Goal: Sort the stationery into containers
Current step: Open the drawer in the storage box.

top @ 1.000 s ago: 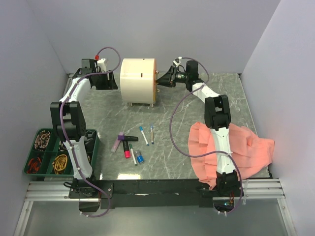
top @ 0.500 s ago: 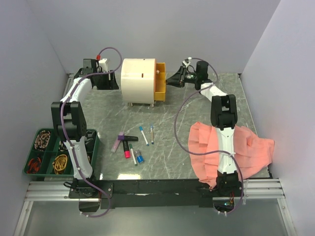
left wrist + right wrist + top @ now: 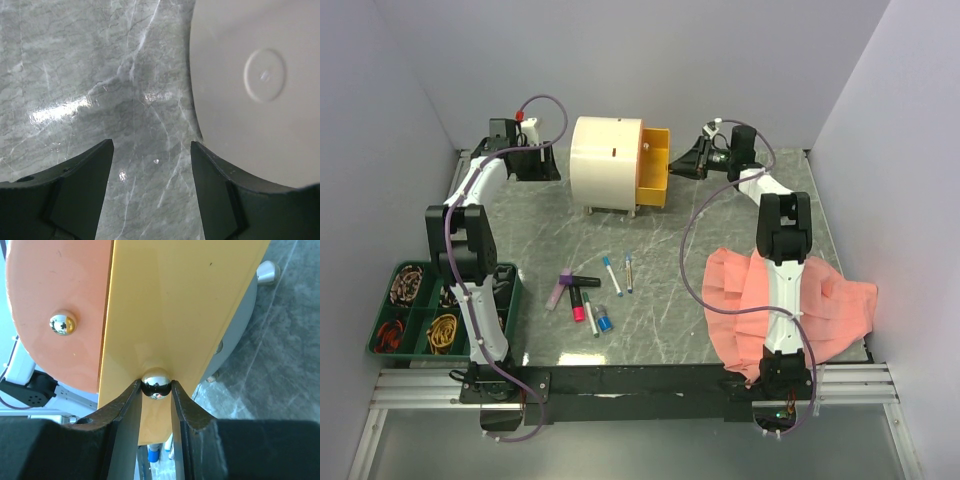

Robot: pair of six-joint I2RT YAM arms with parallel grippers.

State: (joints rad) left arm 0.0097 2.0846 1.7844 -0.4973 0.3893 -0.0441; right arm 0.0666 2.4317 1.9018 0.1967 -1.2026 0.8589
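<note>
The knob (image 3: 156, 381) of the yellow drawer (image 3: 654, 176) is pinched by the right pincer (image 3: 156, 392) — the drawer stands partly out, its axis pointed at that pincer. The left pincer (image 3: 150, 170) is spread; the pens (image 3: 588, 295) lie well apart on the desk (image 3: 530, 240).

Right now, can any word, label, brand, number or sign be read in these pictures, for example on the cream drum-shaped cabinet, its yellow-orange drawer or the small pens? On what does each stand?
No text can be read in any view.
Cream drum-shaped cabinet: plain, no print visible.
Yellow-orange drawer: plain front, only a shiny round knob.
Small pens and markers: any print is too small to read.
</note>
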